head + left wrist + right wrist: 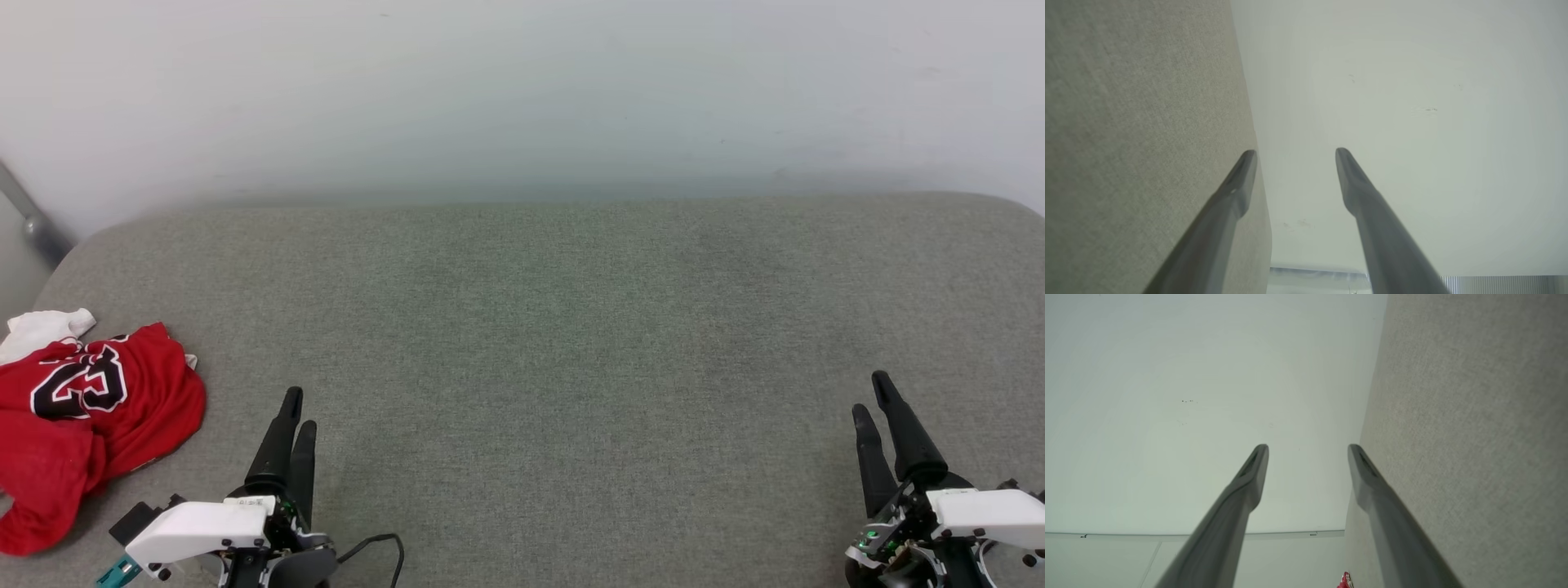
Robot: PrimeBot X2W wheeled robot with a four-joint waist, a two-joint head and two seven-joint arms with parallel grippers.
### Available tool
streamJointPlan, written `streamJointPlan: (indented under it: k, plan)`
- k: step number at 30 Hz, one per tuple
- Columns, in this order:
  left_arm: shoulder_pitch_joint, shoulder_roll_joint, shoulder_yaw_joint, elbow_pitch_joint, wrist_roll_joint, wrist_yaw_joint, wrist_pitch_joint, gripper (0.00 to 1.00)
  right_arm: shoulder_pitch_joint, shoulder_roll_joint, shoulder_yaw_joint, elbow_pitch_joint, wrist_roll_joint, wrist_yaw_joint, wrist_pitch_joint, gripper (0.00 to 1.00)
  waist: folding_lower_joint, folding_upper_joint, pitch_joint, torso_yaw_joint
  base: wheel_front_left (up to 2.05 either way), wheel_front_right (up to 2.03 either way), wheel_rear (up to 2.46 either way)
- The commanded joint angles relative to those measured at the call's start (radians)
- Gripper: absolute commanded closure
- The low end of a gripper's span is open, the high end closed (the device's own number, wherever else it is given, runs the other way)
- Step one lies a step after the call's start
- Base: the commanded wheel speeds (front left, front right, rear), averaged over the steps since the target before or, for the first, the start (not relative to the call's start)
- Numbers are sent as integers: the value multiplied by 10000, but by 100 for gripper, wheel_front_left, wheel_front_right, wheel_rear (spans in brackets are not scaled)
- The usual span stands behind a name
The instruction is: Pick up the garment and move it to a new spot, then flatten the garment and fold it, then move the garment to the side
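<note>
The garment (86,412), a red jersey with white sleeves and a black number 23, lies crumpled at the left edge of the grey fabric surface (555,327). My left gripper (299,408) hovers just right of it near the front edge, apart from the cloth. In the left wrist view the left gripper (1296,152) stands open and empty. My right gripper (872,392) sits far right at the front; its own view shows the right gripper (1308,447) open and empty. A red scrap of the garment (1345,581) peeks in at the bottom of the right wrist view.
A pale wall (522,90) rises behind the grey surface. A grey metal bar (28,216) slants at the far left beyond the surface's rounded corner. A black cable (380,547) trails from my left wrist.
</note>
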State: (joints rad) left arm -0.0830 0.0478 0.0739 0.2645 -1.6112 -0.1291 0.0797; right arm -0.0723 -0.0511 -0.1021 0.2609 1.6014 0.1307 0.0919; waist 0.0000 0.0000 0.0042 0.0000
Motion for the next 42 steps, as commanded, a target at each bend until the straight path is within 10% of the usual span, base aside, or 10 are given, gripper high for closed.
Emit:
streamJointPlan:
  k: [1,15,42]
  plan:
    - [-307,14,-74,-216,55,-14,-72,0,-239,-33,45,-232,-80,2,-68,0,1,0,1,1,0,0,0]
    - [-522,26,-459,-350,1952,-16,-733,0,-462,-434,652,-321,-1673,2,-819,0,1,0,-1,23,0,0,0]
    - [-765,260,-1557,-707,8788,656,-1720,0,-559,-350,712,-973,-9175,1,-1138,0,0,0,-40,45,0,0,0]
